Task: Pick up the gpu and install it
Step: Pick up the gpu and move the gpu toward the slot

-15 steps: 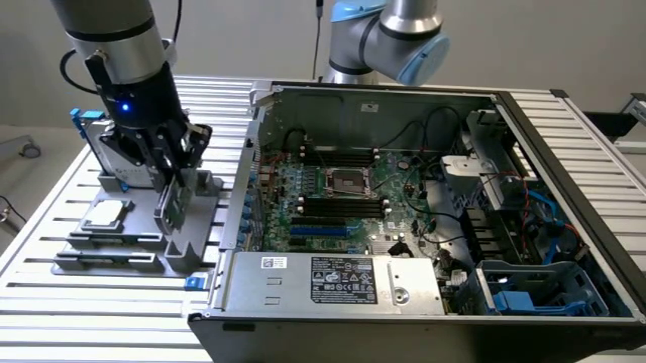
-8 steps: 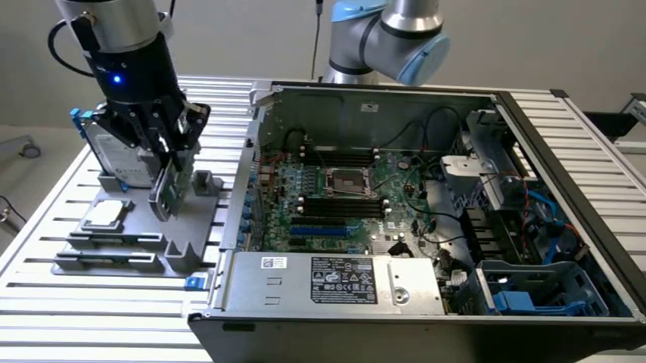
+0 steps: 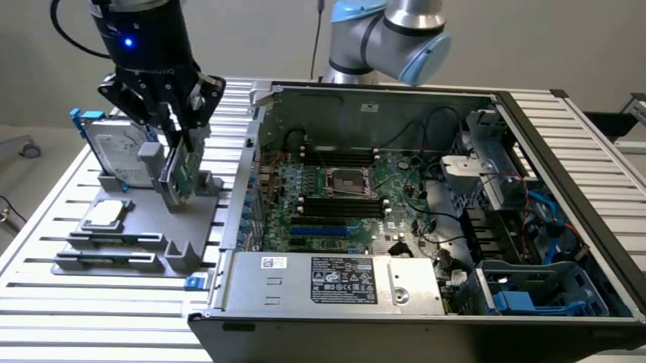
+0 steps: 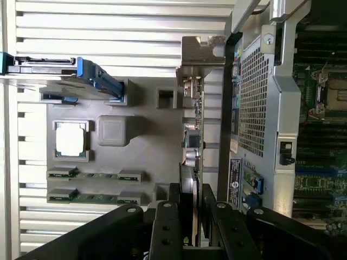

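Observation:
The gpu (image 3: 180, 178), a green card with a silver bracket, stands upright on edge over the grey holder tray (image 3: 141, 203) at the exterior view's left. My gripper (image 3: 174, 144) comes down on it from above and is shut on its upper edge. In the wrist view the gpu (image 4: 191, 124) runs edge-on away from my gripper (image 4: 191, 189), with one black finger (image 4: 174, 208) on each side of it. Whether its lower edge still touches the tray I cannot tell.
On the tray a hard drive in a blue frame (image 3: 106, 144) stands behind a square processor chip (image 3: 108, 214) and two memory sticks (image 3: 111, 240). The open computer case (image 3: 374, 106) lies to the exterior view's right, its motherboard (image 3: 333, 204) exposed, its wall (image 4: 255, 97) close beside the card.

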